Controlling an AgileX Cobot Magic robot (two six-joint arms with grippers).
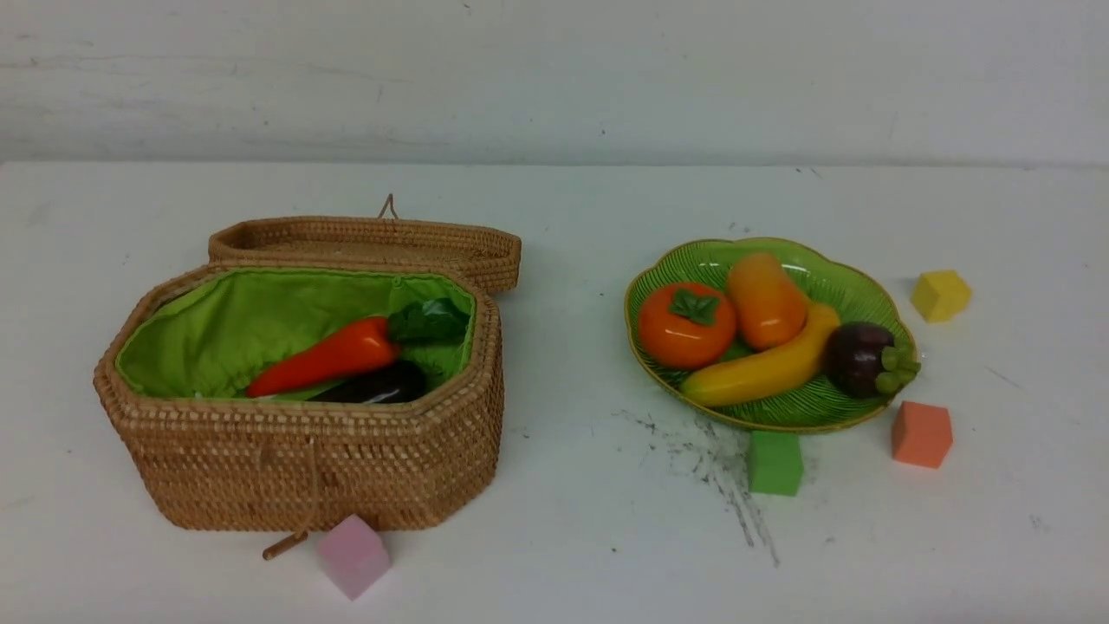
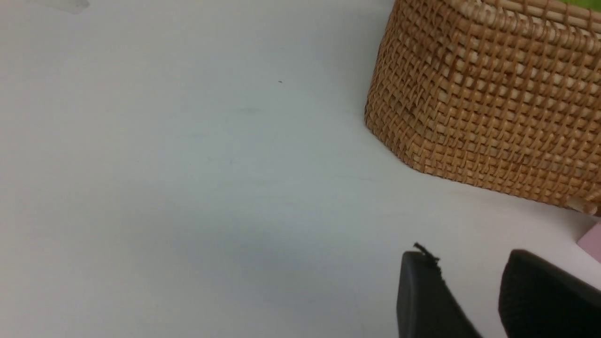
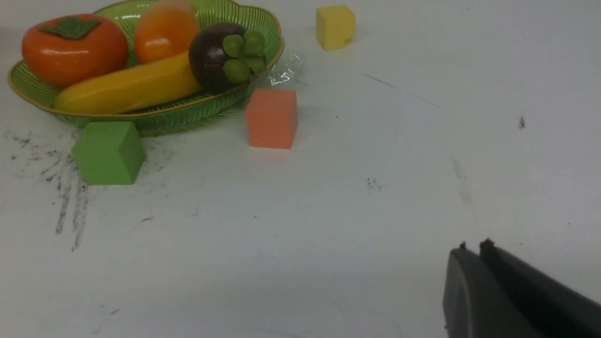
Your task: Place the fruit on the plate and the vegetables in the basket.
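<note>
Sorting looks all but finished, judged from how things lie. On the green glass plate [image 1: 853,290], four fruits are seen: the persimmon [image 1: 686,324], the mango [image 1: 765,300], the banana [image 1: 762,368] and the mangosteen [image 1: 862,358]. Inside the wicker basket [image 1: 303,472], the carrot [image 1: 325,357] and the eggplant [image 1: 374,386] are laid on the green lining; a radish cannot be made out from the front, and may be hidden behind the near wall.

Neither claw is seen from the front. The left gripper [image 2: 469,293] is held low over bare table with its fingers apart and nothing between them; the basket's woven wall is found just ahead of it and to one side, with the pink cube [image 2: 592,240] close by the fingertips. The right gripper [image 3: 474,249] is shown with its fingers together, or very nearly so, and empty; the plate lies well ahead of it across the table, with the orange cube [image 3: 272,117] and green cube [image 3: 109,152] set between, and the yellow cube [image 3: 335,26] beyond.

The step in hand is judged to be a withdrawal after the last placement. For the next move, little is called for except a check that the radish is in the basket.
</note>
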